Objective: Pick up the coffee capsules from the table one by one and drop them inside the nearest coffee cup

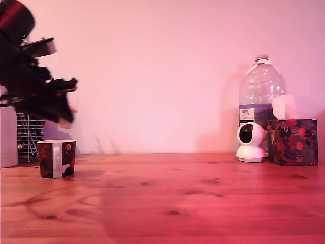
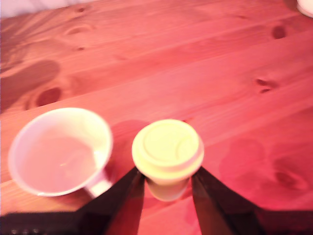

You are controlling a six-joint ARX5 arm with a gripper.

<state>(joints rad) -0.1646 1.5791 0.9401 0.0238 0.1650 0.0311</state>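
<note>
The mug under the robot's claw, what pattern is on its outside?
Dark with red flowers, best seen in the exterior view.

In the exterior view the arm is motion-blurred and cut off by the left edge, its gripper [image 1: 63, 109] a dark smear whose fingers and held capsule [image 1: 65, 122] cannot be clearly made out above the coffee cup [image 1: 56, 158].

The dark arm [image 1: 25, 76] hung blurred at the exterior view's left edge, raised well above the counter and angled downward. Its pincer [image 2: 167, 188] pointed down, the two dark fingers [image 2: 124, 196] pressed against either side of a pale capsule [image 2: 167, 152], gripping it in the air.
</note>
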